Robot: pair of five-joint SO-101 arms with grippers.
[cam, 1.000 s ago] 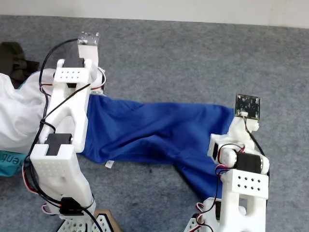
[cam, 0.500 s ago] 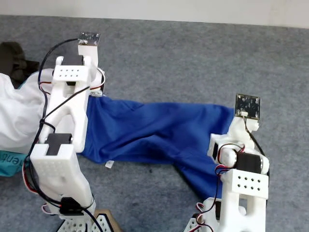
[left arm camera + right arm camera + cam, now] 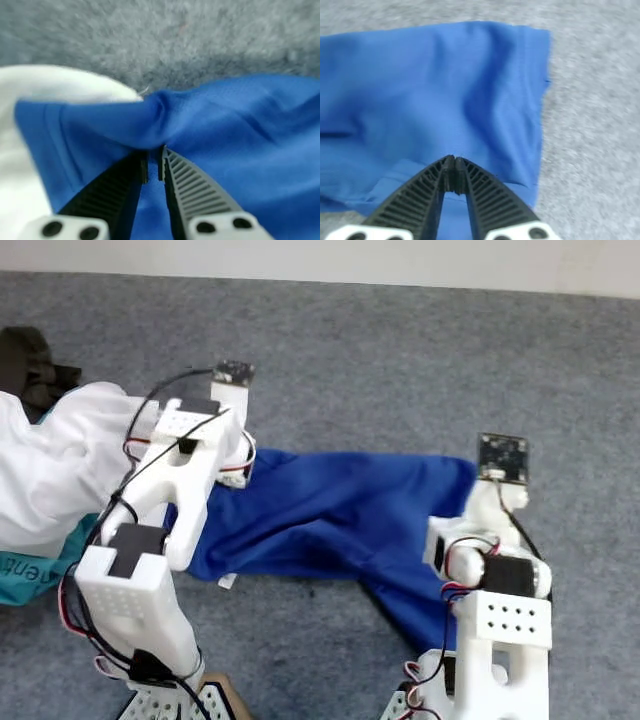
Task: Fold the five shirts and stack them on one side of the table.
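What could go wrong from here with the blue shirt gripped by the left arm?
1. The left gripper pinches only a small fold of the blue shirt at its tips; the fabric could slip out under a pull.
2. That pinch sits right beside the white shirt, so a lift or drag may snag it too.
3. The right gripper is shut but empty above the shirt; a pull by the left arm alone could bunch the cloth.

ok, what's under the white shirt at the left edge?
Teal fabric peeks out from beneath the near edge of the white shirt, likely another shirt. How far it runs underneath, and whether anything else lies below, is covered by the white cloth.
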